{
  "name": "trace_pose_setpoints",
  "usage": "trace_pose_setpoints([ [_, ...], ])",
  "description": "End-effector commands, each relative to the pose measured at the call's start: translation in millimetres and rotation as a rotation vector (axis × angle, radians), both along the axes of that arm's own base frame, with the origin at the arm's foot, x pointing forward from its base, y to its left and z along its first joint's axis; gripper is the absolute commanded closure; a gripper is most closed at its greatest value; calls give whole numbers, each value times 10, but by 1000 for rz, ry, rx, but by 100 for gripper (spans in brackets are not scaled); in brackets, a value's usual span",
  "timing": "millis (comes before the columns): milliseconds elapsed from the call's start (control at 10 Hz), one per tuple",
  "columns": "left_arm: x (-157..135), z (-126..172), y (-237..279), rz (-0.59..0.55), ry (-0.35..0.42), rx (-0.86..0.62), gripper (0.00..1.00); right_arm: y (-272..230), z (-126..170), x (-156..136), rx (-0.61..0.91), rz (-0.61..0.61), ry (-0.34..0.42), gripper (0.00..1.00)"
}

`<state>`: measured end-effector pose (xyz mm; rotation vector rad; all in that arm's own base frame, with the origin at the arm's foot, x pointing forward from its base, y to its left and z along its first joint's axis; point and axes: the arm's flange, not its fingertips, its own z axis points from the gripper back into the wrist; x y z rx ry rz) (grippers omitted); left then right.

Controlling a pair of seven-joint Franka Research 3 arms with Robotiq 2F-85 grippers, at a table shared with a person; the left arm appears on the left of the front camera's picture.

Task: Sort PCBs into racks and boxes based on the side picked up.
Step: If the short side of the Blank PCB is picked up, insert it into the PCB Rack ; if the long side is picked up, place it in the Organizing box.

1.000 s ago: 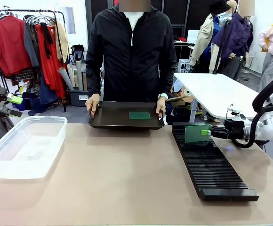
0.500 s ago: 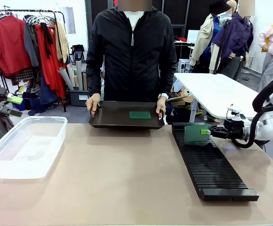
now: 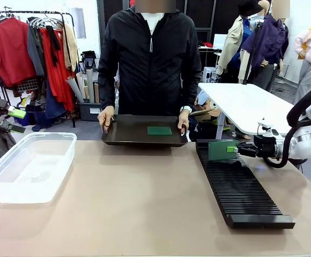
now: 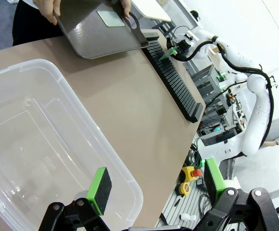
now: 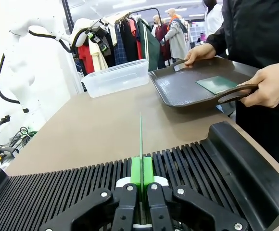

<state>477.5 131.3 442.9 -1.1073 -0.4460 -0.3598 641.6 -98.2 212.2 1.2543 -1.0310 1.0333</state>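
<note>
- Left tool (image 4: pixel 156 185): pads spread wide, nothing between them, hanging over the near end of the clear box (image 3: pixel 16 195). No board can be seen inside the box.
- The table (image 3: pixel 134 209) carries the box on the robot's left and the rack (image 3: pixel 244 187) lengthways on its right, the two well apart.
- No boards stand in the rack's near slots.
- Right tool (image 3: pixel 234 149): clamped tight on a PCB (image 3: pixel 221 150), pinching one edge. The board stands upright over the rack's far end and is edge-on in the right wrist view.
- Change: over the last second the board and right tool have slid a hair toward the table's middle. Pose and grip are otherwise the same, so this reads as fine lining-up with a slot, not a carry.
- Cannot tell whether the board's lower edge is already in a slot or just above the ribs, because the fingers hide it.
- Meaning: this board is going to the rack. Placement isn't finished and the release is not yet done.
- Farthest: dark tray (image 3: pixel 126 134) at the table's far edge, the person's hands (image 3: pixel 106 116) on both handles. A second PCB (image 3: pixel 159 130) lies flat on it, likely next.
</note>
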Motion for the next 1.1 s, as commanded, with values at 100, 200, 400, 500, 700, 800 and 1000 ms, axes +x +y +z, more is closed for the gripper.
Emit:
trace_pose_setpoints([
  [100,-12,22,-7,4,1,3,0,43,32,46,-1,-27,-32,100],
  [200,-12,22,-7,4,1,3,0,41,22,43,0,-27,-28,100],
  [400,-12,22,-7,4,1,3,0,39,10,30,-4,-22,-21,100],
  [500,-12,22,-7,4,1,3,0,40,1,26,-4,-19,-18,100],
  [700,-12,22,-7,4,1,3,0,21,-11,4,-4,-14,-16,100],
  [800,-12,22,-7,4,1,3,0,14,-14,-4,-4,-13,-16,100],
  [1000,-12,22,-7,4,1,3,0,25,-29,10,-9,-14,-13,100],
])
